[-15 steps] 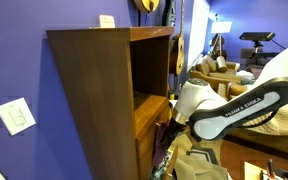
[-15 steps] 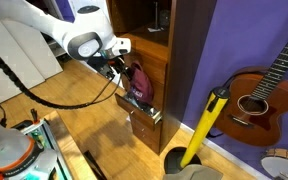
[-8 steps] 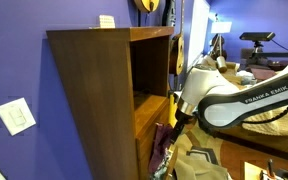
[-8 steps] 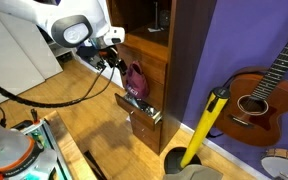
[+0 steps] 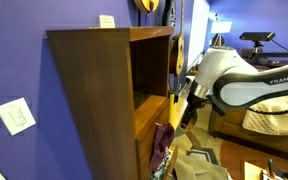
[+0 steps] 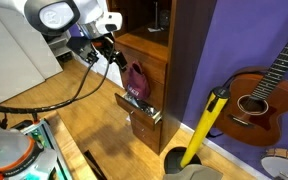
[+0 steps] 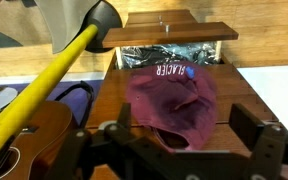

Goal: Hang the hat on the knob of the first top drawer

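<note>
Maroon hat (image 6: 136, 80) is hanging on the top drawer (image 6: 156, 58) front, apparently off its knob, gripper (image 6: 111, 55) is hovering just clear, spread and empty; hang is looking done, next is needing only a straight pull-back.

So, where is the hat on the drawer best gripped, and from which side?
Probably the bulging lower fold of the hat, coming straight at the drawer front. It hangs limp against the wood, so only that loose cloth stands out enough to pinch.
</note>
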`<state>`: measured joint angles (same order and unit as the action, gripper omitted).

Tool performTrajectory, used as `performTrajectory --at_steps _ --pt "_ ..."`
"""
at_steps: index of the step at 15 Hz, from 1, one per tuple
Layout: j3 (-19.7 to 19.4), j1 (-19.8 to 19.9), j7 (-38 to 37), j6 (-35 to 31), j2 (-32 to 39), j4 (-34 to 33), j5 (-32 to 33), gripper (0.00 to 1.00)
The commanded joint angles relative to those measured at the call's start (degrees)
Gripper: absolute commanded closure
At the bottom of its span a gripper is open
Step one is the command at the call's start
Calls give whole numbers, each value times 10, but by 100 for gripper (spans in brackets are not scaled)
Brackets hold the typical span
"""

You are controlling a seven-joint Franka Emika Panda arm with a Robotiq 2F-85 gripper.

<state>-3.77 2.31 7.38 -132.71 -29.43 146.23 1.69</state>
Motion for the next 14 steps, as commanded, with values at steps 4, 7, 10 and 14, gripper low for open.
performTrajectory --at_steps 4,7,10,14 --pt "-27 14 59 32 -57 -20 23 0" --pt "-31 20 66 50 -71 -36 30 0" --pt "-35 19 66 87 -78 -59 25 0" --pt "-36 20 64 112 -87 -78 25 0"
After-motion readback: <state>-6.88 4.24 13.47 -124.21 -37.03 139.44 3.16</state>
